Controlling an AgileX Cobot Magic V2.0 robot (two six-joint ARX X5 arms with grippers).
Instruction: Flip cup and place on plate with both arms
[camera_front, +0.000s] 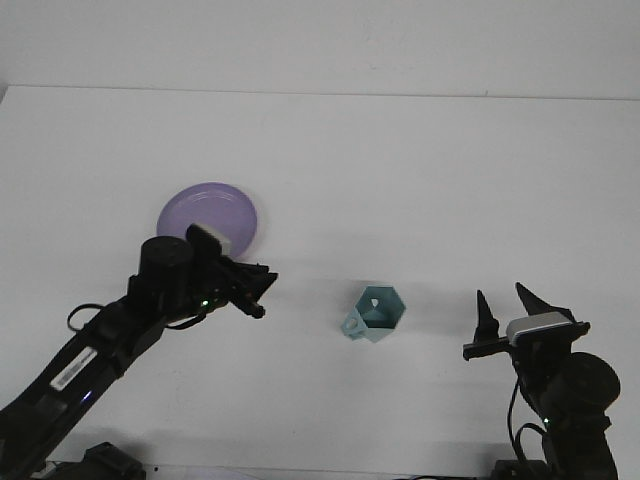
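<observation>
Teal faceted plastic cup (378, 314) untouched, right of round purple plate (213, 213). Left gripper (258, 290) between plate and cup, empty, aperture unclear. Right gripper (505, 312) right of cup, splayed, empty. Approach step; next: grasp cup.

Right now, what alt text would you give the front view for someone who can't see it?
A teal cup lies alone on a white table, with no gripper touching it. The left gripper reaches toward it from the left, partly covering a purple plate. The right gripper sits low at the right, open, fingers pointing up.
</observation>
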